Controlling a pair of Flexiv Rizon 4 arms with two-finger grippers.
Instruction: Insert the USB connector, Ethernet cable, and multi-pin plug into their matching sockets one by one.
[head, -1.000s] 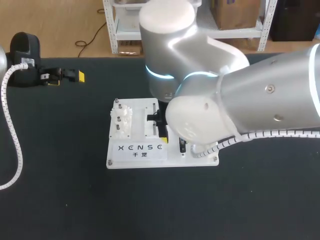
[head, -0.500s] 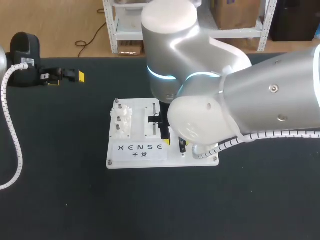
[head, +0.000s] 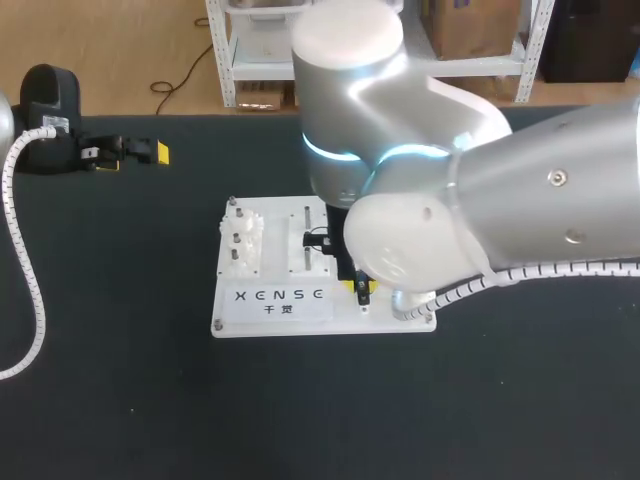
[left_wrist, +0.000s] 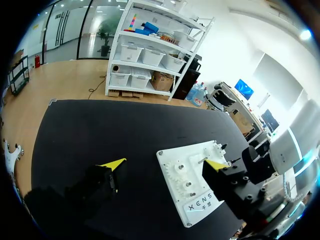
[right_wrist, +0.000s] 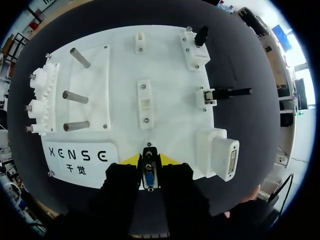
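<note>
Multi-pin plug (right_wrist: 149, 179) sat pinched between the right gripper's (right_wrist: 149, 161) yellow tips, fingers drawn in close on it, above the white board's (right_wrist: 125, 75) near edge. Its socket block (right_wrist: 223, 159) stood apart, to the right. Left gripper (left_wrist: 164, 163) parked far left, spread wide, empty. Risk: the narrow pinch could let the plug twist, and a skewed entry could bend pins or jam.

We look down on a table (head: 110, 400) covered in black. Beyond the table's far edge runs a light wooden floor (head: 100, 50). A white shelving unit (left_wrist: 150, 55) stands on it, loaded with white bins (left_wrist: 131, 51). Farther from the table are tall glass panes (left_wrist: 75, 25) and a plain white wall (left_wrist: 240, 50).
</note>
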